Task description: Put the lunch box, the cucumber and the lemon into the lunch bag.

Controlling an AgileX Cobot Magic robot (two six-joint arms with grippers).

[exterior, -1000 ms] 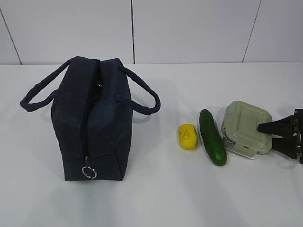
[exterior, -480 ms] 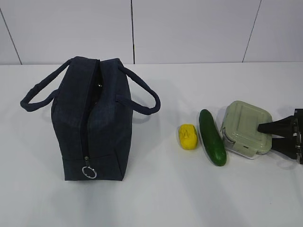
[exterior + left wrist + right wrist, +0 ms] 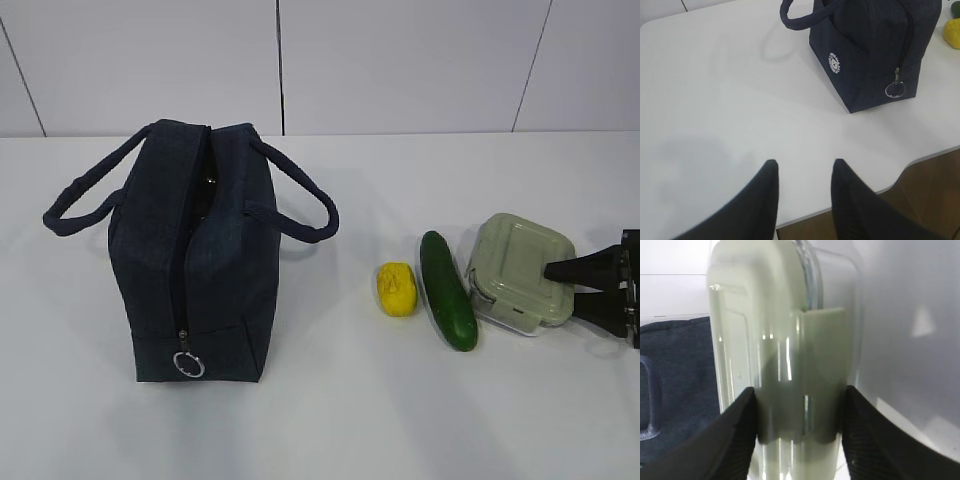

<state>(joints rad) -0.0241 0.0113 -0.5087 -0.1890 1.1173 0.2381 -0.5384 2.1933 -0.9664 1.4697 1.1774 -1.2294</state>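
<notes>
1. Only the right wrist view shows the grip closely: the right gripper (image 3: pixel 799 432) has its fingers (image 3: pixel 737 435) closed on the lunch box (image 3: pixel 780 340), one on the lid, one under the base.
2. The exterior view shows that lunch box (image 3: pixel 522 272) near the worktop's (image 3: pixel 330 420) right edge, tilted, its lid on.
3. The cucumber (image 3: pixel 448 290) lies just beside it, the lemon (image 3: pixel 397 289) next.
4. The lunch bag (image 3: pixel 195 255) stands left of centre, zipper partly open; its contents cannot be seen.
5. The left wrist view shows the left gripper (image 3: pixel 802 172) partly open, empty, above the worktop's near edge.
</notes>
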